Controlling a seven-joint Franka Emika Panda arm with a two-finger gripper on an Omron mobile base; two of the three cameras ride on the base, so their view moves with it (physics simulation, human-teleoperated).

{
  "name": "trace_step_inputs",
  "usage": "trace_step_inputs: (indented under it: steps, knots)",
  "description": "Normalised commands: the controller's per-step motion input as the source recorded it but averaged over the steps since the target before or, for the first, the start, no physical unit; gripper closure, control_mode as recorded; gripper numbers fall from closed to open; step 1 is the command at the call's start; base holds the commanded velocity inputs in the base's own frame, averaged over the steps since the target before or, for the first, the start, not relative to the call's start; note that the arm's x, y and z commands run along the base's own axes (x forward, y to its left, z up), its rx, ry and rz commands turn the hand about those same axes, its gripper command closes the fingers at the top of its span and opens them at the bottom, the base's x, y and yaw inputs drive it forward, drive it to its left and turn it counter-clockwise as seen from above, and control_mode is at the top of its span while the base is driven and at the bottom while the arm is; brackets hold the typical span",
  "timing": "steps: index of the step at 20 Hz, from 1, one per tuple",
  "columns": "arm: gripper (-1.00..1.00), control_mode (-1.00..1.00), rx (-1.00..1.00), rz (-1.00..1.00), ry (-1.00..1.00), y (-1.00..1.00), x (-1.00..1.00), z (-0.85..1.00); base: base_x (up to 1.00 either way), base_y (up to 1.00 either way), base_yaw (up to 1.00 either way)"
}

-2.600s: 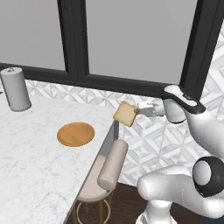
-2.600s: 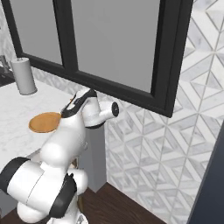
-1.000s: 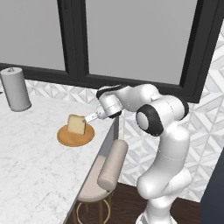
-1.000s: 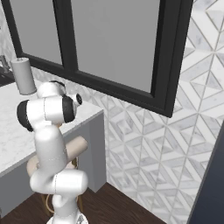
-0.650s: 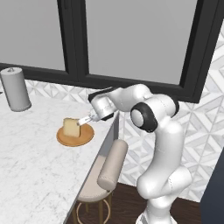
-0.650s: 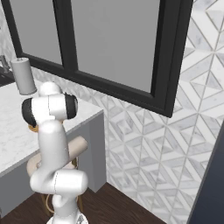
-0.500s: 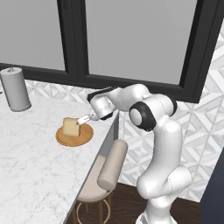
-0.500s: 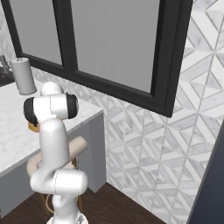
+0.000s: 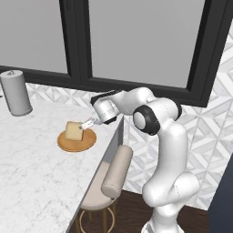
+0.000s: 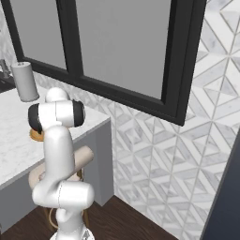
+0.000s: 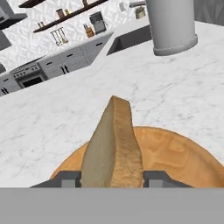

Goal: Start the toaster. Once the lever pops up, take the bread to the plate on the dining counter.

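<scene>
The bread (image 11: pixel 114 144) stands on its crust edge, leaning, on the round orange-brown plate (image 11: pixel 183 157) on the white marble dining counter (image 9: pixel 32 173). My gripper (image 9: pixel 86 124) reaches in from the right. Its fingertips (image 11: pixel 65 178) stand close on either side of the slice, and I cannot make out whether they still press it. From the left base view the bread (image 9: pixel 73 131) sits on the plate (image 9: pixel 76 142) near the counter's right edge. In the right base view my arm (image 10: pixel 56 115) hides most of the plate (image 10: pixel 34 136). The toaster and lever are out of view.
A tall grey cylinder (image 9: pixel 16 93) stands at the back left of the counter, also visible beyond the plate as the cylinder (image 11: pixel 170 26). A padded stool (image 9: pixel 111 177) sits below the counter's right edge. A dark-framed window runs behind.
The gripper carried the bread from beyond the counter's edge leftward and down onto the plate. Over the last half second the arm has hardly moved.
</scene>
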Motion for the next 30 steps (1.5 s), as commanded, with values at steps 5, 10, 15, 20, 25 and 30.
trace_step_inputs:
  steps: [5,10,15,20,25,30]
  knots:
    - [-1.0,-1.0,-0.04,0.0,-0.1,0.0,-0.15,0.0,0.0,0.0,0.0]
    - [-1.0,-1.0,-0.11,0.0,-0.01,-0.02,-0.16,0.02,0.0,0.0,0.0]
    - [-1.0,-1.0,-0.19,-0.03,0.07,-0.16,-0.19,0.16,0.0,0.0,0.0]
    - [-1.0,-1.0,-0.15,-0.02,0.21,-0.44,-0.35,0.14,0.0,0.0,0.0]
    - [-1.0,-1.0,-0.07,0.0,0.26,-0.6,-0.41,0.04,0.0,0.0,0.0]
    - [-1.0,-1.0,-0.01,-0.04,0.11,-0.44,-0.54,0.41,0.0,0.0,0.0]
